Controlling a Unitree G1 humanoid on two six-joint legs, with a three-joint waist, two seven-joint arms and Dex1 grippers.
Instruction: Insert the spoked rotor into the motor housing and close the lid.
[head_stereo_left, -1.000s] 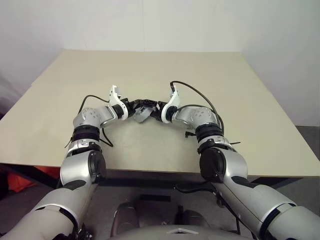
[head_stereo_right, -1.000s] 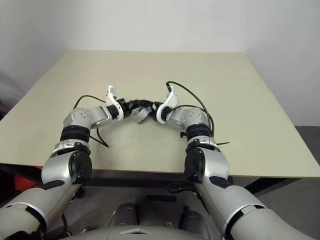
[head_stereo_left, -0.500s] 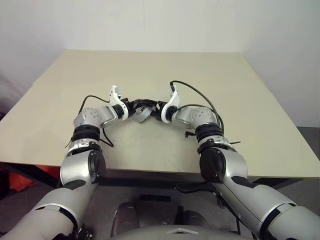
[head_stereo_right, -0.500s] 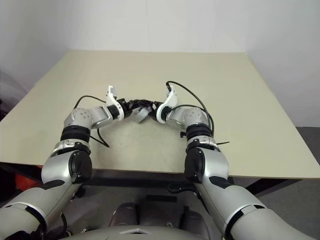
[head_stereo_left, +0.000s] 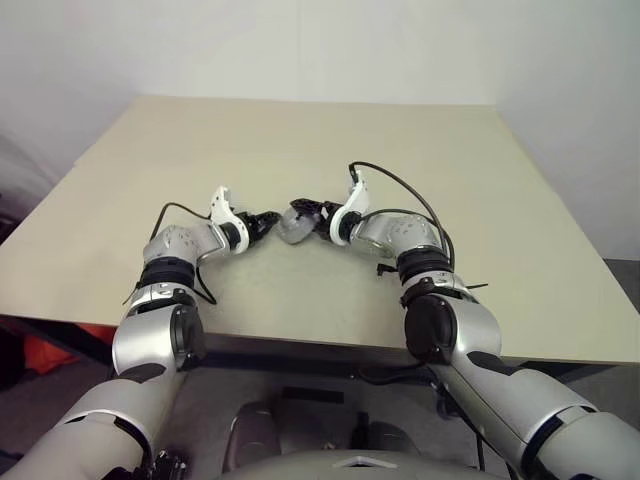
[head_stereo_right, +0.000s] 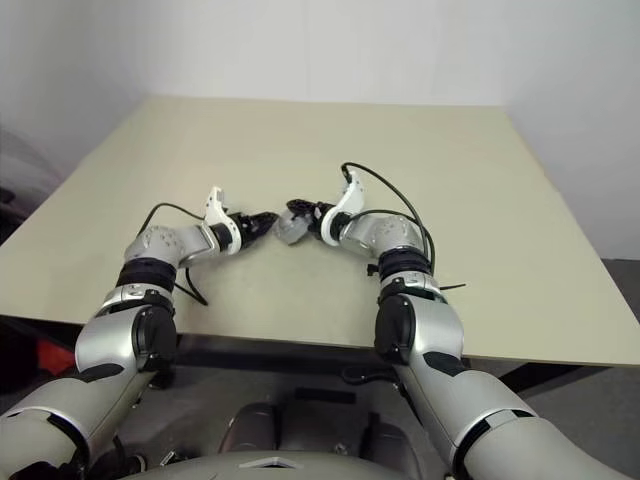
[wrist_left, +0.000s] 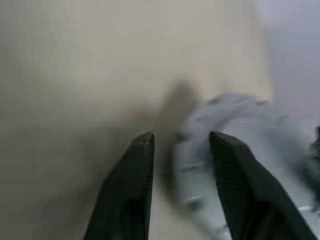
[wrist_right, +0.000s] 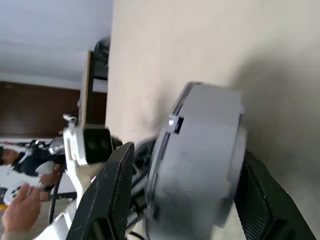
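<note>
Left eye view: right gripper (head_stereo_left: 305, 214) holds the round grey motor housing (head_stereo_left: 292, 226) up off the desk (head_stereo_left: 480, 180), near the middle. Left gripper (head_stereo_left: 268, 221) sits just beside it, a small gap between them.
Right eye view: same picture, the two grippers point at each other and the housing hangs from the right one only.
Left wrist view: left jaws stand partly apart with nothing between them; the blurry grey housing is just past the tips.
Right wrist view: right jaws spread wide and clamped on the housing's sides. Can't see inside it, so can't tell if the rotor's in or the lid's on.
Step, my guess: looks like a handover or regrip between hands.
Next move: needs a steady right grip while the left lines up squarely.
</note>
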